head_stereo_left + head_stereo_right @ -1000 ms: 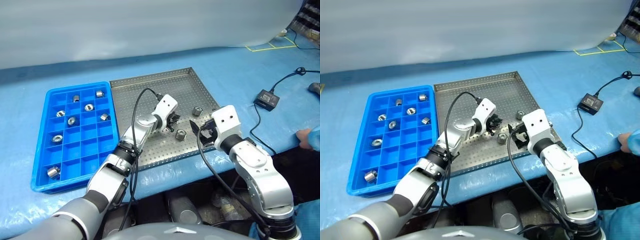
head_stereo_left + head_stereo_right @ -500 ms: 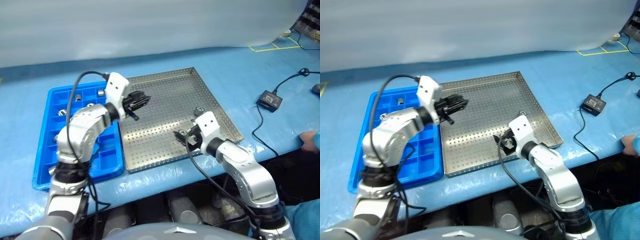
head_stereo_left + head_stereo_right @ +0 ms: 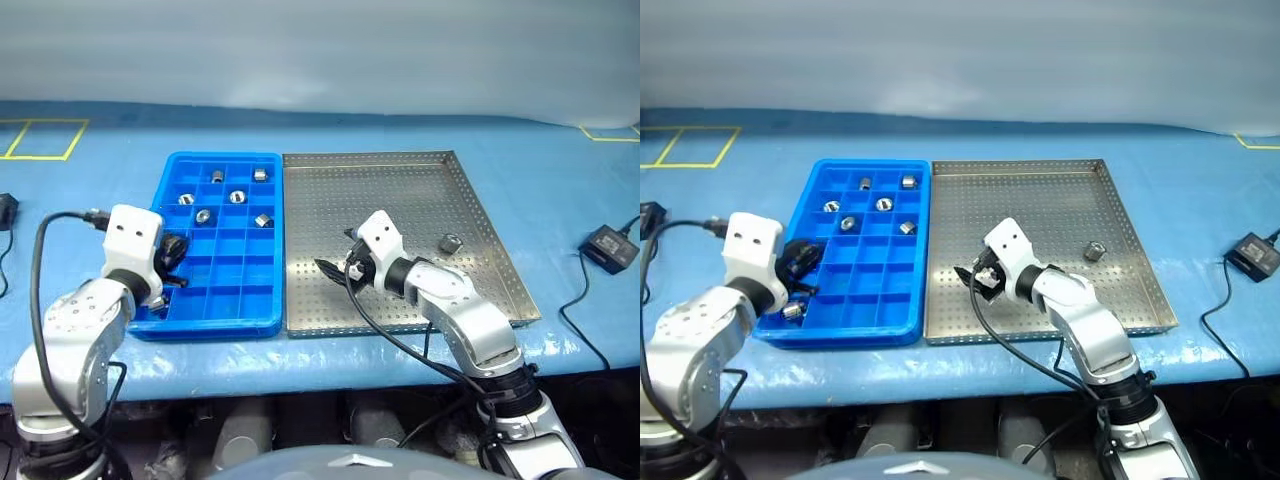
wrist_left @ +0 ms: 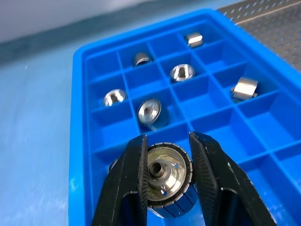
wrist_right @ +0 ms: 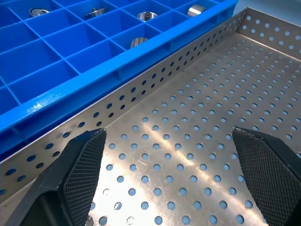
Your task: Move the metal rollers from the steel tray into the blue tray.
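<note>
Since a second ago, the left tool (image 4: 165, 181) has swung away from the steel tray (image 3: 400, 180) and now hangs over the near left part of the blue tray (image 3: 225, 325), carrying a roller with it; the right tool (image 5: 176, 176) has shifted toward the middle of the steel tray's near half. Its two black fingers clamp on a metal roller (image 4: 167, 178), one finger on each side of the ring, whose dark central hole faces the left wrist camera. Beyond it, six more rollers sit in the blue tray's far compartments, each in its own cell (image 4: 149, 112), some upright and some tipped on their sides. One further roller (image 3: 793, 311) lies in a near-left compartment, just beside the left tool. On the steel tray one roller (image 3: 449, 242) rests alone toward the right side, well apart from the right tool. That right tool hovers low over the perforated floor with its fingers (image 5: 77, 165) spread wide and nothing between them, pointing toward the blue tray's wall. Both trays sit side by side, touching or nearly so, on the blue-covered table (image 3: 560, 180). A small black box (image 3: 608, 246) with a cable lies on the table to the right.
</note>
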Controlling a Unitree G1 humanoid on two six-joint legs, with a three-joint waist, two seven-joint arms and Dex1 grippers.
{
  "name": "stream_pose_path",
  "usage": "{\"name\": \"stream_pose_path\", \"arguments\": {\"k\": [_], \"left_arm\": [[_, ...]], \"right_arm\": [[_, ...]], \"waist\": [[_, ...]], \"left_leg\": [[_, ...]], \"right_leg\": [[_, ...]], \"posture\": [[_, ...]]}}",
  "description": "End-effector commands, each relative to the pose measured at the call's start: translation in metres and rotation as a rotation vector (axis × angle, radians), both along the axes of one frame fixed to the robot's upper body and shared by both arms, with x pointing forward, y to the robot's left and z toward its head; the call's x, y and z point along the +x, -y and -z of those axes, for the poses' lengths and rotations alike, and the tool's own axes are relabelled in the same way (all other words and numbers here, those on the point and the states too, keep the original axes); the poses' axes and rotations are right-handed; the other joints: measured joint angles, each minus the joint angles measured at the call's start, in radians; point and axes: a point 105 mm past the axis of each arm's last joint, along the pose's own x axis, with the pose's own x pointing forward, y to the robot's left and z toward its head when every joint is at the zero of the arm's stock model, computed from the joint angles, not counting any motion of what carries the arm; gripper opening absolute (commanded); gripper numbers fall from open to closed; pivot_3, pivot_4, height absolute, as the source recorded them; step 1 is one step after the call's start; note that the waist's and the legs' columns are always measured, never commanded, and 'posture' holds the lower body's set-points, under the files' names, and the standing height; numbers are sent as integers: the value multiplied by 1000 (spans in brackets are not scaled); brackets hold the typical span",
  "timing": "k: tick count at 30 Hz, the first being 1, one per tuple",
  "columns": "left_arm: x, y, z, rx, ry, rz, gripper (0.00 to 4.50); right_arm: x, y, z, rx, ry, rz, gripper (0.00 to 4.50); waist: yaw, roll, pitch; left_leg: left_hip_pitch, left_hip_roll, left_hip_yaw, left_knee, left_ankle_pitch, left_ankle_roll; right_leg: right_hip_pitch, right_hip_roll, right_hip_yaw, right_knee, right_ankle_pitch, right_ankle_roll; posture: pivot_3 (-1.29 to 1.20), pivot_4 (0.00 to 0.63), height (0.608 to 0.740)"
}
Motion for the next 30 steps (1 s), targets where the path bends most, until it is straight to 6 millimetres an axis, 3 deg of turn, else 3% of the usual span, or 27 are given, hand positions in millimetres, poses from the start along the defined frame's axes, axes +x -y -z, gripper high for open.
{"name": "stream_pose_path", "arguments": {"k": [1, 10, 14, 16, 21, 23, 30], "left_arm": [[1, 10, -3, -28, 41, 20, 1036], [5, 11, 14, -38, -6, 16, 1036], [13, 10, 8, -36, 40, -1, 2342], [18, 26, 1, -105, 83, 51, 2943], [16, 88, -22, -324, 191, 333, 2943], [10, 107, -23, -303, 203, 450, 2943], [2, 131, 0, -255, 132, 629, 2943]], "right_arm": [[2, -2, -15, 4, 61, -18, 4500], [3, 6, -18, -15, 73, 8, 4500], [2, 7, -18, -13, 75, 20, 4500], [1, 7, -17, -18, 73, 21, 4500], [3, 19, -13, -81, 67, 87, 4500], [5, 30, -15, -106, 68, 132, 4500], [5, 66, 5, -222, -46, 285, 4500]], "waist": [[7, 0, 0], [8, 0, 0], [8, 0, 0], [11, 0, 0], [11, -1, -1], [9, -1, -1], [-14, 0, -1]], "left_leg": [[0, 0, 0, 0, 0, 0], [1, 3, 0, 0, 3, -3], [1, 3, 0, -1, 3, -2], [1, 3, 0, -1, 3, -2], [1, 1, 1, 0, 3, -2], [1, 1, 1, 0, 3, -1], [1, 2, 2, -2, 3, -1]], "right_leg": [[0, 0, -1, 0, 0, -1], [0, 1, -3, 0, 3, -5], [0, 2, -3, 0, 3, -6], [0, 2, -3, 0, 3, -6], [1, 0, -3, -1, 3, -5], [0, 0, -2, -1, 3, -5], [0, 1, -1, 0, 2, -6]], "posture": [[78, 150, 740], [52, 150, 740], [47, 150, 740], [44, 150, 740], [34, 150, 740], [25, 150, 740], [-13, 150, 740]]}}
